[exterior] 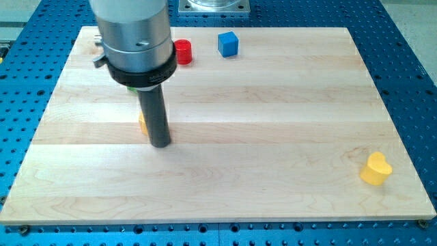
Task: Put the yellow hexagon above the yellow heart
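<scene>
The yellow heart (376, 169) lies near the view's bottom right corner of the wooden board (273, 137). The yellow hexagon (143, 123) is mostly hidden behind my rod; only a sliver shows at the rod's left side, left of the board's middle. My tip (160, 144) rests on the board, right against the hexagon, on its lower right side. The heart is far to the right of the tip.
A red cylinder (183, 52) and a blue cube (228, 44) stand near the view's top edge of the board. A bit of a green block (130, 87) peeks out under the arm's body. A blue perforated table (410, 55) surrounds the board.
</scene>
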Available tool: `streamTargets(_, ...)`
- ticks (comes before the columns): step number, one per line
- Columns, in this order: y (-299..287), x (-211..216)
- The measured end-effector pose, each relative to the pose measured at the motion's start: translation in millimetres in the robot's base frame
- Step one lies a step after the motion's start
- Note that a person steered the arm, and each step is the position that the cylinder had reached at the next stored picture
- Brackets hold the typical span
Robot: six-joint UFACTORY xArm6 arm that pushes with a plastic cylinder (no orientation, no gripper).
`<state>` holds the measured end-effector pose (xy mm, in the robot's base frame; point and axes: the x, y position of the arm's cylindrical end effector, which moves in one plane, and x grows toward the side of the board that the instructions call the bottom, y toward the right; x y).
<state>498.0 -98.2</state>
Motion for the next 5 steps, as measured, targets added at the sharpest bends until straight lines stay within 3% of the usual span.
streamTargets(2, -10.4, 5.2)
streamTargets(3, -62.4, -12.9)
streamTargets(4, -60.6, -42.3)
streamTargets(5, 21.9, -42.8)
